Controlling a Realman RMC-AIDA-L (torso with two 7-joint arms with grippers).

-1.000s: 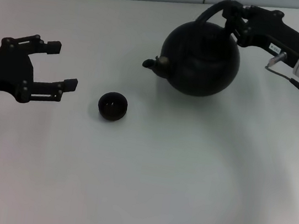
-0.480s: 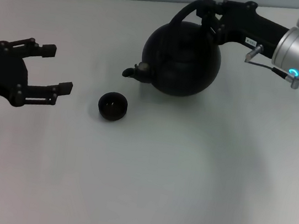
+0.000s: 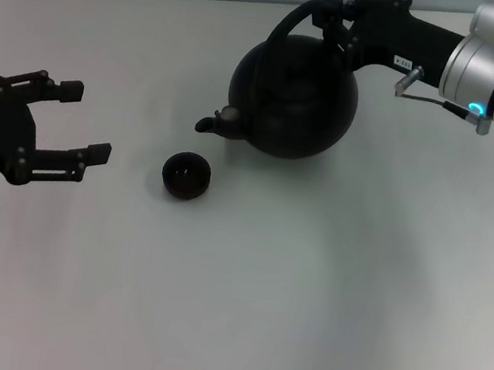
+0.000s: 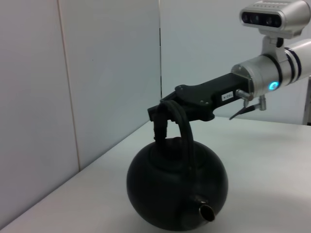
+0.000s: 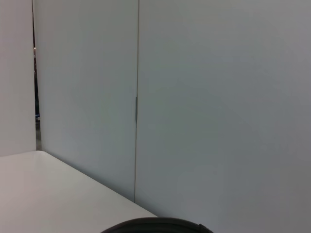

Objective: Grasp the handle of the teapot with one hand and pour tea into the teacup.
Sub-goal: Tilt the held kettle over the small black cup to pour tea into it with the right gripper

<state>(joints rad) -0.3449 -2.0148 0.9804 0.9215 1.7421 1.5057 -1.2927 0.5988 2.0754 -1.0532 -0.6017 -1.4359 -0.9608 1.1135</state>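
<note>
Above the table (image 3: 323, 297), right gripper (image 3: 337, 18) is clamping the handle (image 3: 283, 29), holding the teapot (image 3: 291, 99) with spout just beside the teacup (image 3: 186, 175); cup contents unreadable; left gripper (image 3: 77, 120) is hanging wide open

The right arm reaches in from the far right, its tool (image 3: 337, 18) clamped shut at the far side. The left tool (image 3: 77, 120) hovers at the left, fingers spread.
</note>
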